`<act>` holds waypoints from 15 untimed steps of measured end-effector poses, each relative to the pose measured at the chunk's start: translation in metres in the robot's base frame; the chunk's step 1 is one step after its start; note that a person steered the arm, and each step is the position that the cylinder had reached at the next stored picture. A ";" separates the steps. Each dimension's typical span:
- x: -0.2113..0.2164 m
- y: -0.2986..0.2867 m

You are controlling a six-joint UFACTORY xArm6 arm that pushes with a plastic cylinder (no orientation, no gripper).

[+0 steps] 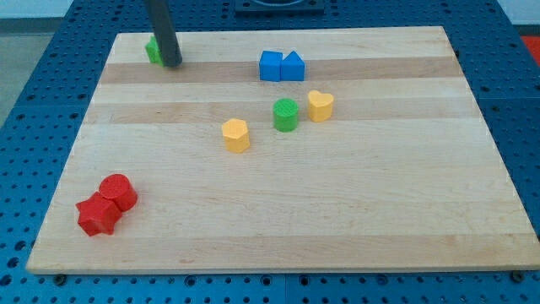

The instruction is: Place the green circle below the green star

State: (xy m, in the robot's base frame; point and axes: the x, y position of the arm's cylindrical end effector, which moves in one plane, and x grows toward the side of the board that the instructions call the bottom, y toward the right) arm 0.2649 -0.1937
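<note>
While my tip (172, 62) touches the green star (153, 51), the green circle (286, 115) sits well apart.

Two red blocks (107, 204), two blue blocks (281, 66), two yellow blocks (236, 134), two green blocks (286, 115).

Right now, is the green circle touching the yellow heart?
No, the green circle sits just to the view's left of the yellow heart, with a thin strip of bare board between them.
</note>
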 end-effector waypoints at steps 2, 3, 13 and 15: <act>0.024 0.018; 0.065 0.055; 0.123 0.158; 0.078 0.182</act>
State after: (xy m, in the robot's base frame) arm 0.3431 -0.0120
